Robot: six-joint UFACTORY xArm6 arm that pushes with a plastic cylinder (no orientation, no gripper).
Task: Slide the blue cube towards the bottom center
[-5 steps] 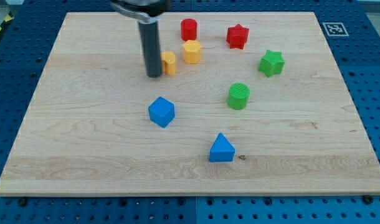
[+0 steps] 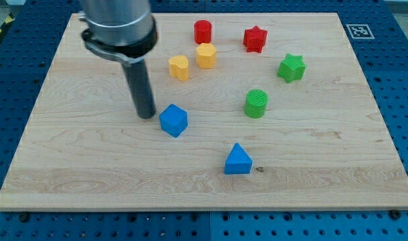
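The blue cube (image 2: pixel 173 120) sits a little left of the board's middle. My tip (image 2: pixel 146 116) is on the board just to the cube's left, very close to it, with the dark rod rising up and left from it. A blue triangular block (image 2: pixel 237 161) lies toward the view's bottom, right of the cube.
Two yellow blocks (image 2: pixel 179 67) (image 2: pixel 206 55), a red cylinder (image 2: pixel 202 31) and a red star (image 2: pixel 255 39) stand near the view's top. A green star (image 2: pixel 291 67) and a green cylinder (image 2: pixel 256 103) are at the right. The wooden board (image 2: pixel 77 167) rests on a blue perforated table.
My tip has moved down and slightly left, from beside the left yellow block to just left of the blue cube. The blocks have not moved.
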